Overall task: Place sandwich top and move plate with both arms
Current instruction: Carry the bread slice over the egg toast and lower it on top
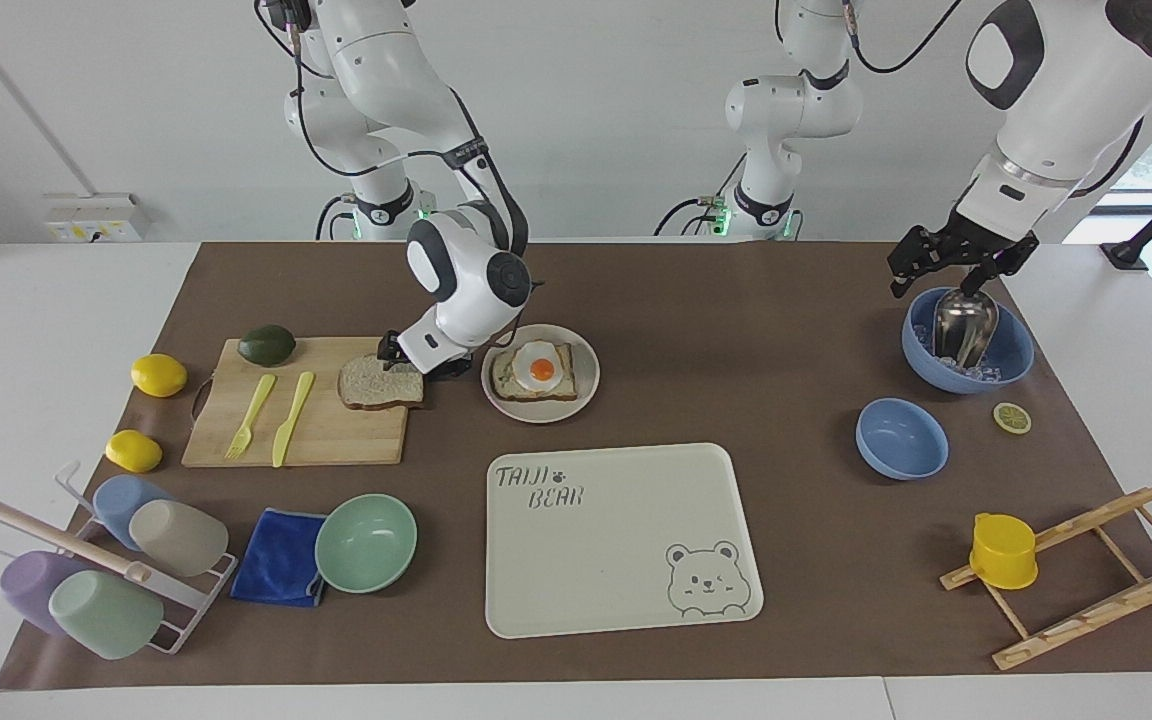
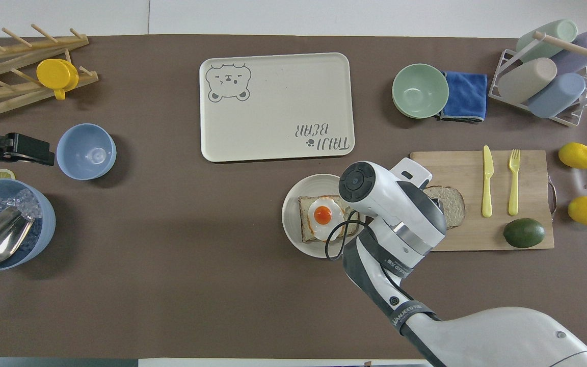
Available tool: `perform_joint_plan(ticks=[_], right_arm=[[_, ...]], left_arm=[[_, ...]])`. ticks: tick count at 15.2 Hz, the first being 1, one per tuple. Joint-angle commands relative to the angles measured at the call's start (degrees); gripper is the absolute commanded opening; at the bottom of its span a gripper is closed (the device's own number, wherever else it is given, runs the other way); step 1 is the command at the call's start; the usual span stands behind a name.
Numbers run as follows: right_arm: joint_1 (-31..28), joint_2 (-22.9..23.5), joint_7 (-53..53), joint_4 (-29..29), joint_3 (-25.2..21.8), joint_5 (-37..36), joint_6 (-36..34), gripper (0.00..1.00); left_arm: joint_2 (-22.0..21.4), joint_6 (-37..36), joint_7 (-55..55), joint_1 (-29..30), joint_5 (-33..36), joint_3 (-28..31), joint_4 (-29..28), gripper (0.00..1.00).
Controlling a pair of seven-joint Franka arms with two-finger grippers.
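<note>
A cream bear-printed tray (image 1: 626,540) lies mid-table near the edge farthest from the robots. A wooden cutting board (image 1: 316,425) carries an avocado (image 1: 267,344), a yellow fork (image 1: 251,416) and knife (image 1: 292,418). Two lemons (image 1: 158,375) lie beside it. A mint bowl (image 1: 366,543) touches a blue cloth (image 1: 278,556).
</note>
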Motion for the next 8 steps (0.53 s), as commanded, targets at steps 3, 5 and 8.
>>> perform_joint_plan(ticks=[3,5,8], right_arm=[[0.8,-2.3,0.7,-3.2,0.2,-3.4,1.1,0.21],[0.9,-2.3,0.4,-3.2,0.2,-3.5,0.8,0.0],[2.9,-2.1,-0.2,-1.3,0.3,-3.6,-1.6,0.0]], left_arm=[[-0.9,-0.6,0.6,0.4,0.7,-0.2,-0.5,1.0],[-0.9,-0.6,0.6,0.4,0.7,-0.2,-0.5,1.0],[-0.9,-0.7,0.6,0.5,0.7,-0.2,-0.4,1.0]])
